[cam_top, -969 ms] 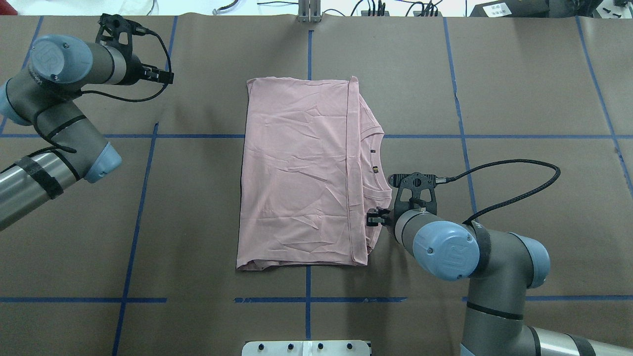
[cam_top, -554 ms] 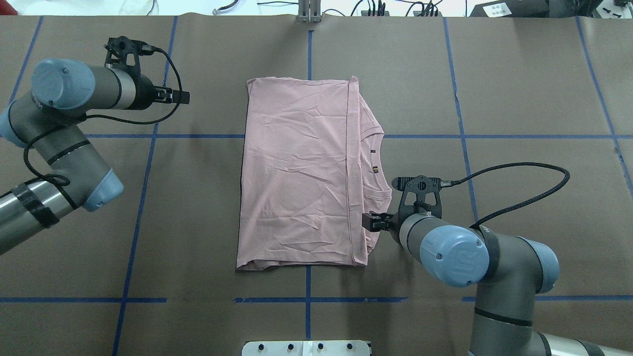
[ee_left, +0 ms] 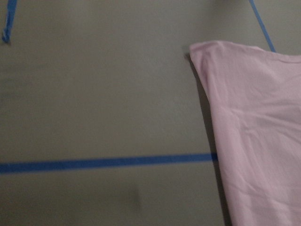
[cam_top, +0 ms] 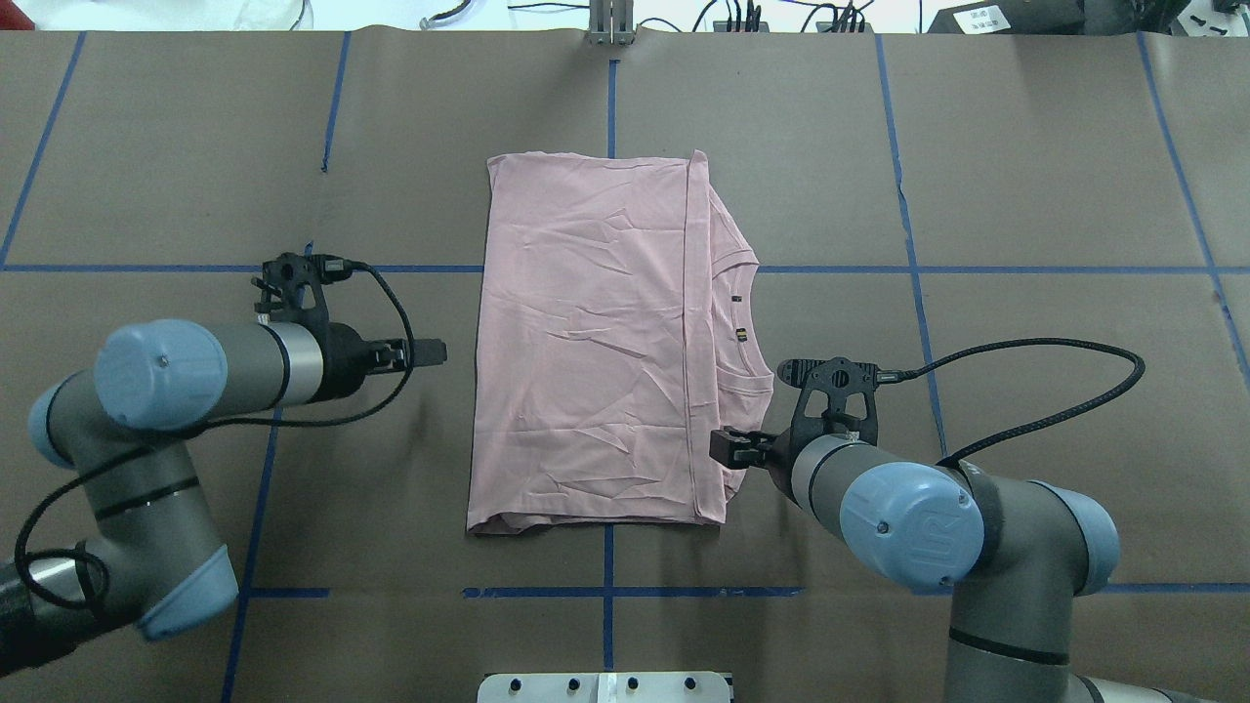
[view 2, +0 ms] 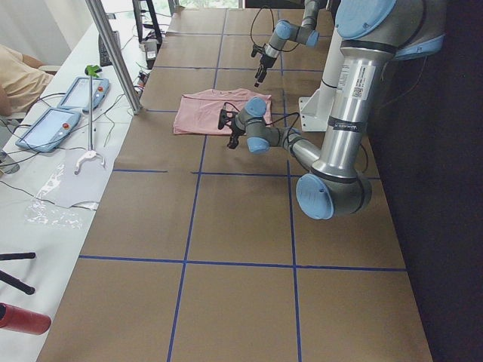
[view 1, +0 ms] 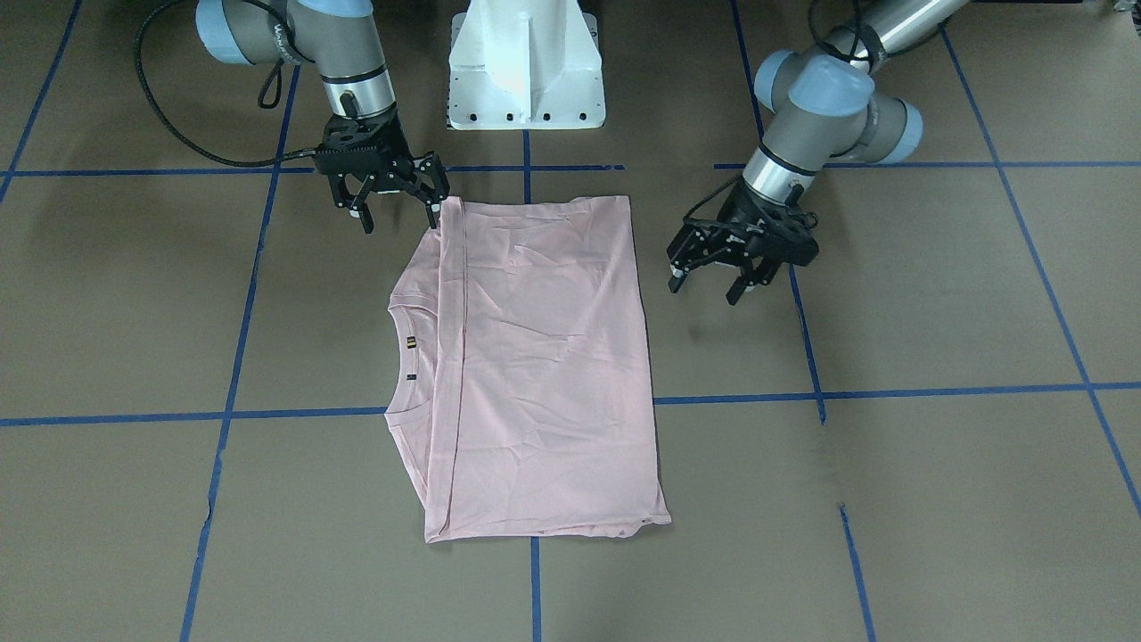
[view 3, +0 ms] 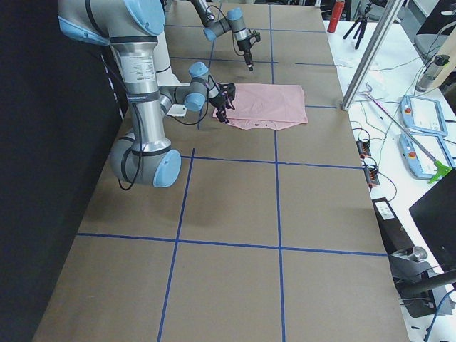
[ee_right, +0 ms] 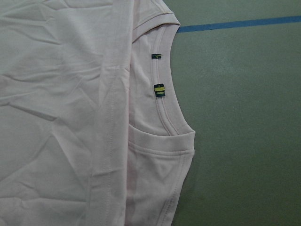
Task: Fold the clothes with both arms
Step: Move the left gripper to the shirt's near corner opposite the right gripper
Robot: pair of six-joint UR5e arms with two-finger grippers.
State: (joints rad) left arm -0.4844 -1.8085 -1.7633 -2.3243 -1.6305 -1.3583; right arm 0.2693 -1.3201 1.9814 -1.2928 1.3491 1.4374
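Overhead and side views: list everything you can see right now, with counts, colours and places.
T-shirt: one, pale pink, folded flat at table centre, collar toward the robot's right.
neck tags: two, small, dark, inside the collar.
table cover: one, brown.
tape lines: several, blue, gridding the cover.
pedestal base: one, white, centre of the robot's table edge.
control tablets: two, blue-edged, on the white side bench.
cylindrical object: one, beige, at that bench.
left arm, right arm: two, grey, light blue caps.
left gripper: black, open, apart from the shirt.
right gripper: black, open, by the shirt's collar-side edge.
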